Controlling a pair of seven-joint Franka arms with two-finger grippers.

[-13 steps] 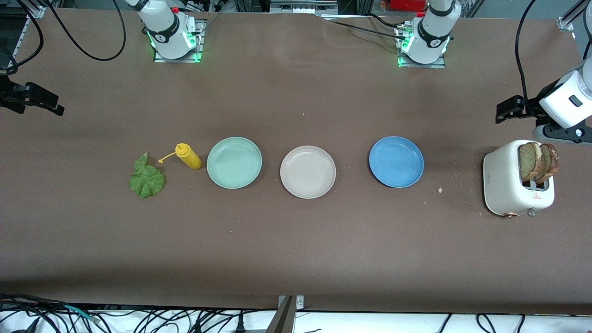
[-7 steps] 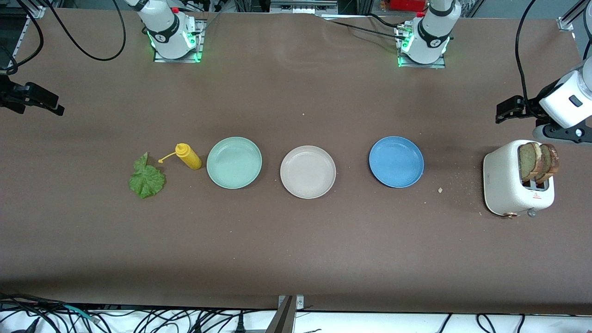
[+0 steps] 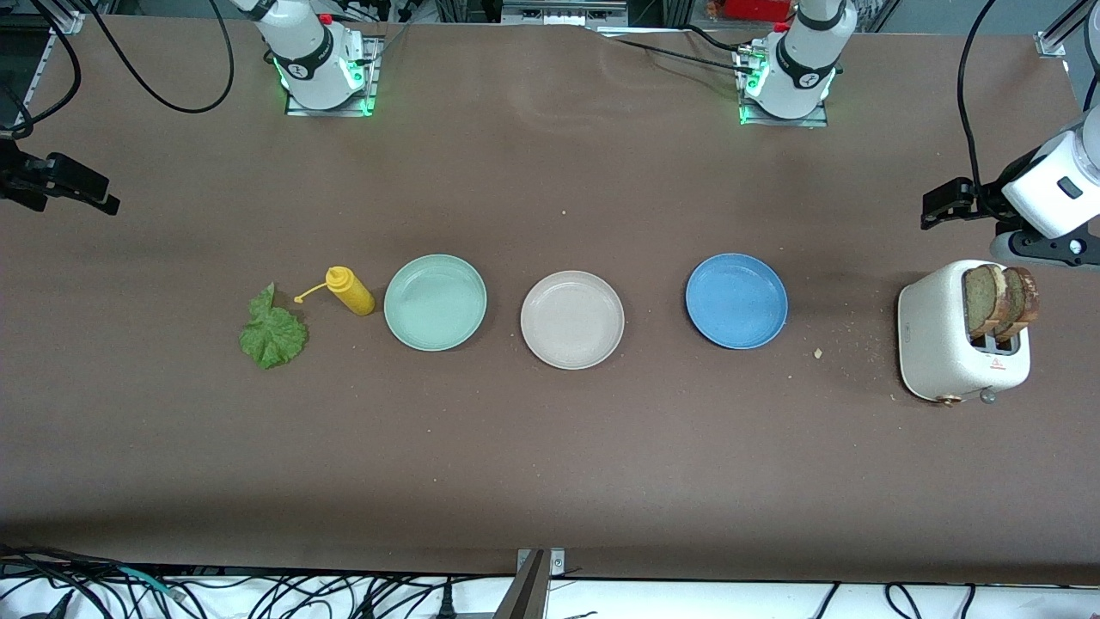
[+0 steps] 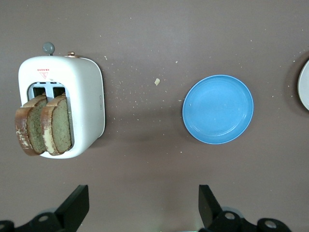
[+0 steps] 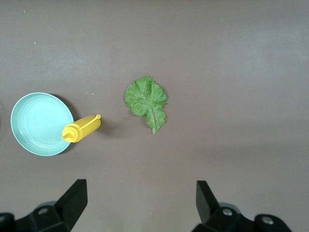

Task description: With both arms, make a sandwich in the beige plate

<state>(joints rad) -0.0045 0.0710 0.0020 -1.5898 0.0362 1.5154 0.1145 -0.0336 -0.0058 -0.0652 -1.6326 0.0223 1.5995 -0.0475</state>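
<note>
The beige plate sits bare in the middle of the table, between a mint green plate and a blue plate. No assembled sandwich is in view. Two toast slices stand in a white toaster at the left arm's end. A green lettuce leaf lies flat at the right arm's end. My left gripper hangs open and empty over the table beside the toaster. My right gripper hangs open and empty over the table beside the lettuce.
A yellow squeeze bottle lies between the lettuce and the mint plate. Crumbs are scattered between the blue plate and the toaster. The beige plate's rim shows at the edge of the left wrist view.
</note>
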